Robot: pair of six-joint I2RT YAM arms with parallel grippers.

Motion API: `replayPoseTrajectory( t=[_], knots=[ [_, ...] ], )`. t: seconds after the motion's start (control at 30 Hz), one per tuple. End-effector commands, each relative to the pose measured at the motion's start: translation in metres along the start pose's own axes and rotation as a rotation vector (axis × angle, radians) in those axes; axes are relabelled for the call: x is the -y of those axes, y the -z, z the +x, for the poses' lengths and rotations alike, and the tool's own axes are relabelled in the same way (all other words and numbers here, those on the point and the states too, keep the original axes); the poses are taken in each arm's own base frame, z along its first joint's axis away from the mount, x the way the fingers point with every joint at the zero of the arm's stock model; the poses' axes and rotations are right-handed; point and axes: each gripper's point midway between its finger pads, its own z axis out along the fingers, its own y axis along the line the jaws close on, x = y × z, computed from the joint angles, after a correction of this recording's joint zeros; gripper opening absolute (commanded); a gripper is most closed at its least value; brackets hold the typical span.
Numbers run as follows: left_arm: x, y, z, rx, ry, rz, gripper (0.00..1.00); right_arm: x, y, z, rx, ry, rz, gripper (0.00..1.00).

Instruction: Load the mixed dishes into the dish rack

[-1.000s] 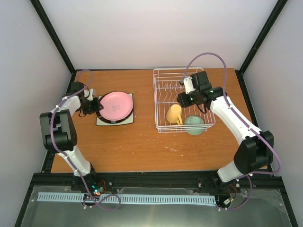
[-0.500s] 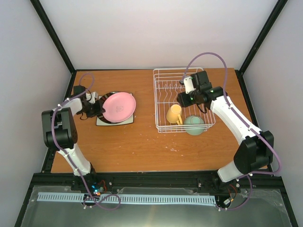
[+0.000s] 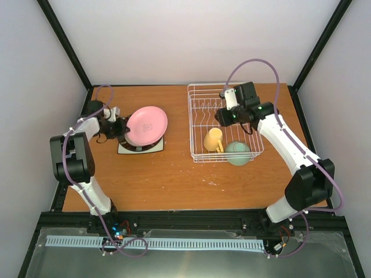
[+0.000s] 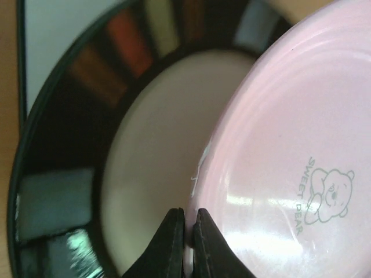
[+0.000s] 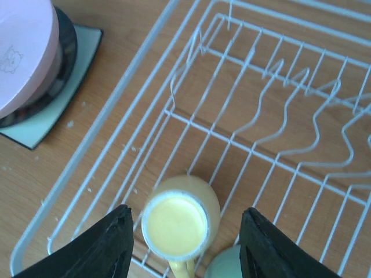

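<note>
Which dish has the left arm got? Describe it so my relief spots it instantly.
On the left half of the brown wooden table, plates are piled on a white square mat. Topmost is the round pink plate, tilted, its edge pinched in the left claw. It alone is pink, with a small bear print.

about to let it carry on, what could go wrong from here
The left jaws pinch the pink plate only at its edge, tilted up; it could slip and drop onto the black-rimmed plate. The right arm hangs over the rack, so the incoming plate might strike it. The mug sits at the rack's near end and may get bumped.
</note>
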Motion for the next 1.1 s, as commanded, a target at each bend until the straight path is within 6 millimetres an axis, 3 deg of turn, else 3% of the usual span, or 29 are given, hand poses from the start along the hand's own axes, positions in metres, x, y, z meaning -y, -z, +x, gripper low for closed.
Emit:
replayPoseTrajectory(
  t=[0.0,0.2,0.33,0.47,0.63,0.87,1.07],
  knots=[
    [0.065,0.053,-0.059,0.180,-0.102,0.187,0.01,-0.011,0.006,-0.043,0.092,-0.011,-0.075,0.51],
    [0.121,0.096,-0.095,0.297,-0.180,0.280,0.01,-0.051,0.007,-0.090,0.162,-0.061,-0.342,0.55],
    [0.156,0.106,-0.108,0.335,-0.275,0.229,0.01,-0.079,0.004,-0.108,0.153,-0.088,-0.553,0.56],
    [0.177,0.106,-0.114,0.332,-0.294,0.271,0.01,-0.097,0.005,-0.122,0.170,-0.124,-0.719,0.59],
    [0.190,0.104,-0.110,0.318,-0.303,0.310,0.01,-0.107,0.002,-0.134,0.178,-0.167,-0.843,0.60],
    [0.187,0.098,-0.106,0.302,-0.291,0.305,0.01,-0.113,0.013,-0.158,0.221,-0.209,-0.975,0.63],
    [0.200,0.093,-0.110,0.304,-0.293,0.343,0.01,-0.113,0.006,-0.169,0.238,-0.219,-0.997,0.65]
  ],
)
